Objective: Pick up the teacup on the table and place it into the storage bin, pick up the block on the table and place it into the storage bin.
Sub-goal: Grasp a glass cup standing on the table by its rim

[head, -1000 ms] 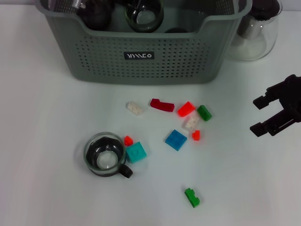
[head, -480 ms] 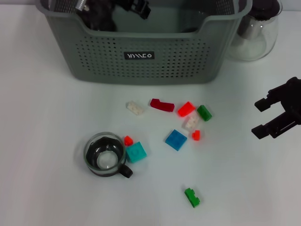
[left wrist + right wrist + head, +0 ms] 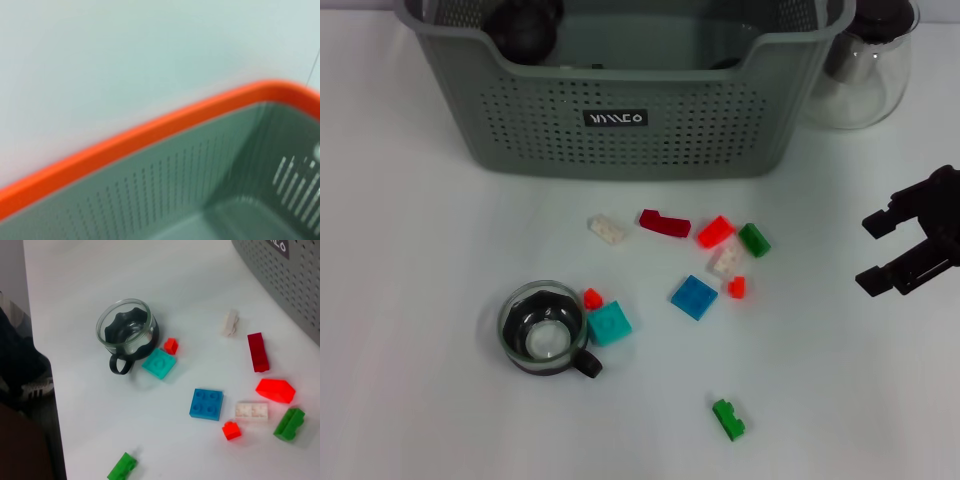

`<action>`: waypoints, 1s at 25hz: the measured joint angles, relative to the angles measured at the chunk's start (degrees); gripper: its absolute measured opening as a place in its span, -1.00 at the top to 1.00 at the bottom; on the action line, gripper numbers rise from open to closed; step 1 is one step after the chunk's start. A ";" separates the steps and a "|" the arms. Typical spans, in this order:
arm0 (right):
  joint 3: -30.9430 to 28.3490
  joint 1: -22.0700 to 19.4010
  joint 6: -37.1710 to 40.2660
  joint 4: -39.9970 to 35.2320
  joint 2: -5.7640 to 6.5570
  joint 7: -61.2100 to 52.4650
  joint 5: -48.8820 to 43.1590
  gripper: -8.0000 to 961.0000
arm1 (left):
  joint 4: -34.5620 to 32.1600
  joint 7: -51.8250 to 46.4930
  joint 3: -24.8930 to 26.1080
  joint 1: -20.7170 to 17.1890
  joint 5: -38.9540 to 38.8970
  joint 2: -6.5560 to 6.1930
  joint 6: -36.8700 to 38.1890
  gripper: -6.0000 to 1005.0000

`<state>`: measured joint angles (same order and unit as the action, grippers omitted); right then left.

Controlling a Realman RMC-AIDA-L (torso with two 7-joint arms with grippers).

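The storage bin [image 3: 620, 110] is grey-green with rows of small perforations across its sides and a small black label [image 3: 616, 118] with white letters; in the left wrist view its rim [image 3: 150, 135] shows bright orange. The surface [image 3: 420, 250] is plain white. The teacup [image 3: 542, 327] is clear glass with a black inner holder and black handle. Scattered blocks come in many colours: a teal square block [image 3: 609, 324], a blue square block [image 3: 694, 297], a dark red block [image 3: 665, 223], a bright red block [image 3: 715, 231], two small red blocks [image 3: 592, 298] [image 3: 737, 287], two white blocks [image 3: 606, 229] [image 3: 725, 261], and two green blocks [image 3: 753, 239] [image 3: 728, 419]. The right gripper [image 3: 910, 245] is black. A carafe [image 3: 860, 60] at the far right corner is clear glass.
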<state>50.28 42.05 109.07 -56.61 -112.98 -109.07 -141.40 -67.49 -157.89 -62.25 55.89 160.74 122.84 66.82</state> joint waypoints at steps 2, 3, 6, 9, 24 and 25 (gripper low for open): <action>-0.01 -0.10 -0.12 0.01 0.05 0.00 -0.03 -0.93 | -6.43 1.33 0.06 -3.02 -3.19 0.66 1.19 -0.52; -0.01 -0.13 -0.21 0.02 0.06 0.00 -0.01 -0.93 | -11.42 3.35 0.17 -5.59 -7.14 1.07 2.27 -0.59; -0.14 -0.21 -0.27 0.01 0.00 0.00 -0.01 -0.93 | -21.00 9.41 0.49 -11.69 -19.95 1.45 5.81 -0.73; -0.41 -0.24 -0.28 0.01 -0.07 0.00 -0.02 -0.93 | -26.33 15.05 2.71 -15.93 -30.92 1.48 11.30 -0.75; -1.04 -0.39 -1.51 0.02 -1.09 -0.54 0.34 -0.93 | -29.52 36.50 10.01 -25.25 -47.20 1.68 48.34 -0.76; -1.20 -0.39 -1.54 0.02 -1.25 -0.56 0.34 -0.93 | -28.91 37.75 8.97 -26.42 -45.45 1.71 48.66 -0.76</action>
<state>49.08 41.66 107.53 -56.60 -114.23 -109.63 -141.06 -96.40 -120.14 -53.28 29.48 115.29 124.55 115.48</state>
